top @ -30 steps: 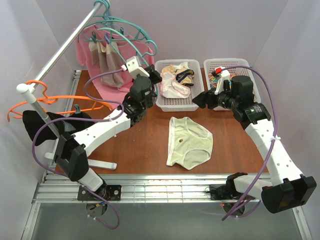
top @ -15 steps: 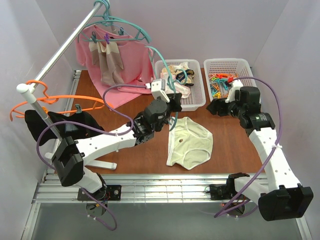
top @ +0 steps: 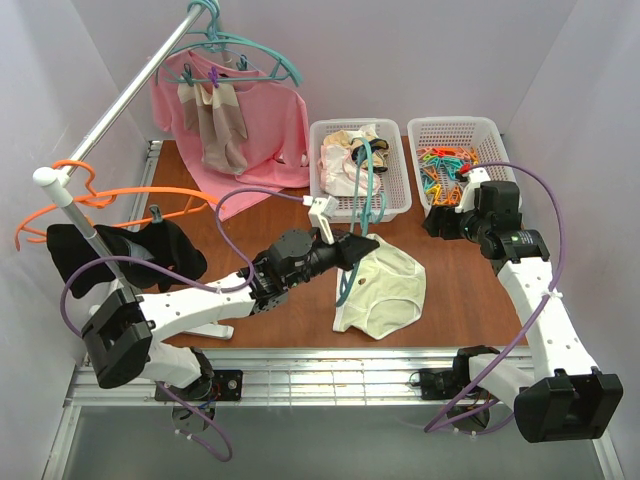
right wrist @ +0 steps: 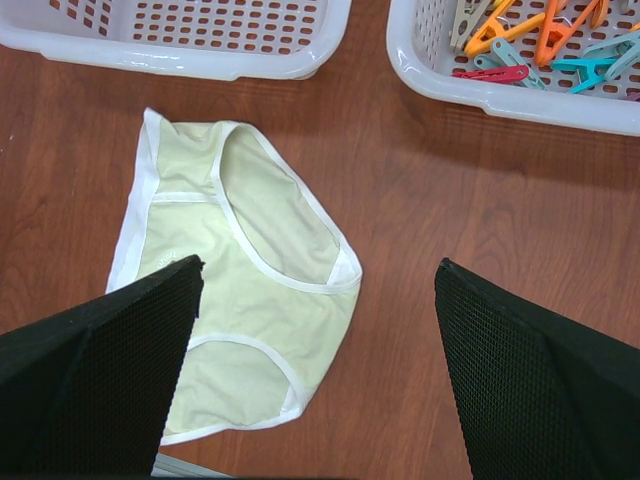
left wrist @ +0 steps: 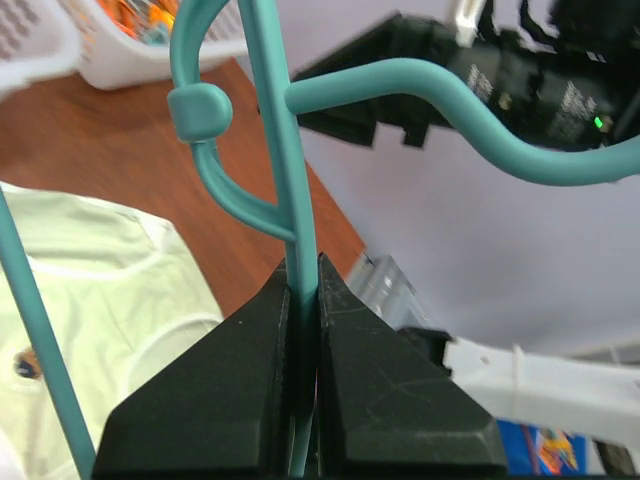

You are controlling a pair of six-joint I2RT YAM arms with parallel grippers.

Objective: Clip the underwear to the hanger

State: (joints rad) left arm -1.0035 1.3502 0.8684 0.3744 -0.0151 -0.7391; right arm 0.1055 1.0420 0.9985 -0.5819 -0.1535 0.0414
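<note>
The pale yellow underwear (top: 385,285) lies flat on the brown table in the middle; it also shows in the right wrist view (right wrist: 240,300) and the left wrist view (left wrist: 100,270). My left gripper (top: 355,250) is shut on the teal hanger (top: 380,192), held in the air over the underwear's left edge, its hook toward the baskets. In the left wrist view the hanger's thin bar (left wrist: 285,150) is pinched between the jaws of the gripper (left wrist: 303,265). My right gripper (top: 440,222) is open and empty, up above the table right of the underwear, pointing down (right wrist: 315,265).
A white basket (top: 330,205) holds pink-and-white and beige-and-black garments. A second basket (top: 455,128) holds coloured clothespins (right wrist: 520,45). A metal rail (top: 130,100) at left carries another teal hanger (top: 245,45) with pink cloth, an orange hanger (top: 90,200) and a black garment (top: 110,250).
My left arm has carried the teal hanger from the back left near the rail down to the underwear's left edge. My right gripper has drawn back a little to the right.
</note>
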